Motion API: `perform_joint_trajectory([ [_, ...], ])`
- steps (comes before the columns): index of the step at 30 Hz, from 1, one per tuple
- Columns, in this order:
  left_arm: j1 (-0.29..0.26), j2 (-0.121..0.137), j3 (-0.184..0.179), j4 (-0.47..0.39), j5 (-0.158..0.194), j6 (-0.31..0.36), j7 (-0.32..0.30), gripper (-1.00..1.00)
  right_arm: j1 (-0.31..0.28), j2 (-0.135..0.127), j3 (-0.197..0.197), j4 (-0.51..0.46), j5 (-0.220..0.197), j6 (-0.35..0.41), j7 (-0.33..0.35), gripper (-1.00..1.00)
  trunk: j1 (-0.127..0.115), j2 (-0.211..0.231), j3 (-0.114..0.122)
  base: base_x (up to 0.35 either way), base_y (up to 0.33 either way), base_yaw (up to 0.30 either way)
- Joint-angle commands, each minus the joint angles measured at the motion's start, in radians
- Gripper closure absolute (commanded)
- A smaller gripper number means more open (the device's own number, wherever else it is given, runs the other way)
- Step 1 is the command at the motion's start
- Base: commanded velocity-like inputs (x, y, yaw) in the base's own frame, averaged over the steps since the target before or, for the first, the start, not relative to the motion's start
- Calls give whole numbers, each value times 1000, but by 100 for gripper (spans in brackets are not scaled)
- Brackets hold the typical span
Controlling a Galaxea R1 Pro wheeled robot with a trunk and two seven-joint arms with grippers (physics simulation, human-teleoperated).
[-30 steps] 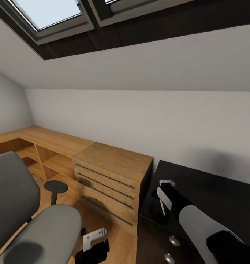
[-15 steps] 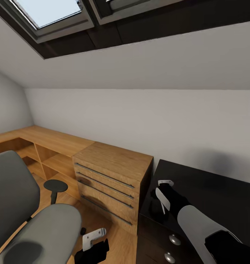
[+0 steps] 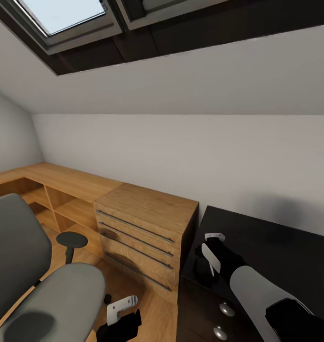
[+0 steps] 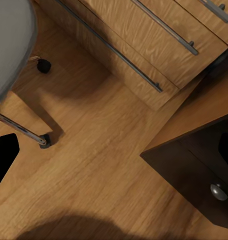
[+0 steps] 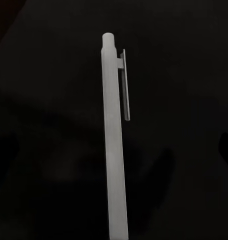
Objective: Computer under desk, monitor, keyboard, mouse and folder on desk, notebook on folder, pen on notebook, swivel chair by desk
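Pen (image 5: pixel 115 145) sits between the open fingers of your right claw (image 3: pixel 210 256), lying on the dark bench (image 3: pixel 275 251) at about 4 o'clock in the head view. Over the last second almost nothing has shifted: the claw has barely drifted, so the pen is no nearer a notebook. Your left claw (image 3: pixel 121 308) hangs low at 6 o'clock beside the swivel chair (image 3: pixel 48 294); I cannot tell whether it is apart or together.

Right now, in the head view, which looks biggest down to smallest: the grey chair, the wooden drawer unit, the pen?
1. Chair, though it sits nearest the camera, so the lead over the drawers is unsure.
2. Drawers.
3. Pen, by far the smallest.
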Motion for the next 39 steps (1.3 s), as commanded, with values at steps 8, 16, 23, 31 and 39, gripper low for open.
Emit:
perform_joint_trajectory([
  [8, -1, 0, -2, -1, 1, 3, 5, -100, -1, 0, 8, -1, -10, 3, -9, -100, 19, -36, -17, 0, 0, 0],
  [16, -1, -1, -2, -1, 2, 3, 5, -100, -1, 0, 8, -1, -10, 3, -9, -100, 27, -50, -23, 0, 0, 0],
  [23, -1, -1, -2, -1, 2, 3, 5, -100, -1, -1, 8, -2, -10, 3, -9, -100, 27, -50, -23, 0, 0, 0],
  [31, -2, -1, -2, 0, 2, 3, 5, -100, -1, 0, 8, -2, -10, 3, -9, -100, 50, -92, -42, 0, 0, 0],
  [39, -1, -1, -2, 0, 2, 3, 5, -100, -1, 0, 8, -1, -10, 3, -9, -100, 50, -92, -42, 0, 0, 0],
])
